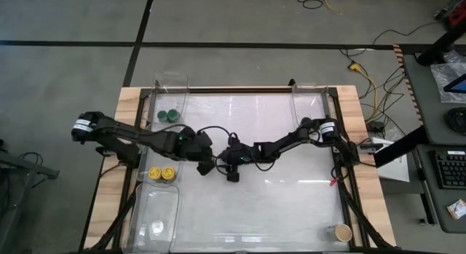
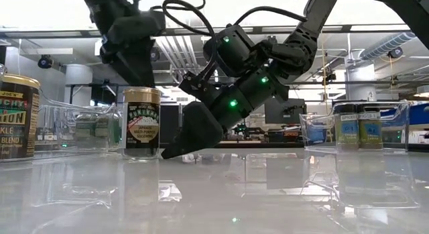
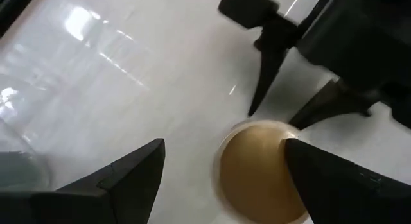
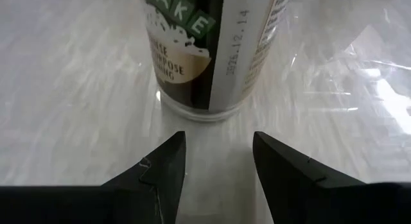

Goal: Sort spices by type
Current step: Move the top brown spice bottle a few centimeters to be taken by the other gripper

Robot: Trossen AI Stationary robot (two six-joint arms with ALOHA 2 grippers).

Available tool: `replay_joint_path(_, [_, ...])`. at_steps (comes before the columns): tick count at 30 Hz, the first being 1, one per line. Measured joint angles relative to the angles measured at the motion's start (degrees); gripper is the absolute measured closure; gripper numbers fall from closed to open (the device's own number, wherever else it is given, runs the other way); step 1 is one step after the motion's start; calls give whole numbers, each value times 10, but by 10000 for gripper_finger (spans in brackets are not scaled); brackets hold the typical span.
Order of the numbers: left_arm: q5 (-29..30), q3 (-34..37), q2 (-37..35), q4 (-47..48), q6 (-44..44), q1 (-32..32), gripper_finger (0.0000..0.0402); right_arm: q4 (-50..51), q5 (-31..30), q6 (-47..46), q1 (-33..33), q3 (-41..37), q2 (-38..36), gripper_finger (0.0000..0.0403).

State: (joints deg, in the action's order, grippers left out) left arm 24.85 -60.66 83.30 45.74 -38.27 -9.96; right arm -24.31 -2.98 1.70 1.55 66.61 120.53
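A spice jar with a tan lid (image 2: 142, 93) stands upright on the table near its middle; the left wrist view shows its lid (image 3: 257, 176) from above. My left gripper (image 3: 223, 144) is open and hovers just over that lid, pointing down (image 2: 142, 78). My right gripper (image 4: 218, 135) is open and low to the table. It slants down toward the base of the same jar (image 4: 205, 57), a short gap away (image 2: 173, 152). In the high view both grippers (image 1: 207, 165) (image 1: 231, 172) meet near the table's middle and hide the jar.
Two green-lidded jars (image 1: 169, 116) sit in a clear bin at the far left. Two yellow-lidded jars (image 1: 162, 172) stand by the left edge. Another clear bin (image 1: 156, 217) lies at the near left and one (image 1: 309, 101) at the far right. A tan-lidded jar (image 1: 340, 232) stands near right.
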Motion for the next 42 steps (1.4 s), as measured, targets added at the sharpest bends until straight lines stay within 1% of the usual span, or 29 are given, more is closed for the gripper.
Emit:
replay_joint_path(7, [-17,-49,36,4,-18,-1,95,11,-7,7,14,-2,-1,217])
replay_joint_path(14, [-34,-81,75,82,-83,-1,87,25,-6,4,23,-5,-2,218])
replay_joint_path(21, [-40,-108,111,88,-88,-5,60,26,-3,1,26,-9,-2,213])
replay_joint_path(28, [-48,-125,120,129,-99,-6,55,27,0,-6,26,-14,-2,219])
replay_joint_path(31, [-51,-126,115,136,-96,-8,55,26,0,-10,26,-15,-2,218])
replay_joint_path(36, [-93,-117,112,135,-60,-9,55,23,0,-13,26,-18,-2,212])
replay_joint_path(42, [-98,-102,112,128,-14,-6,55,23,0,-19,26,-18,-1,216])
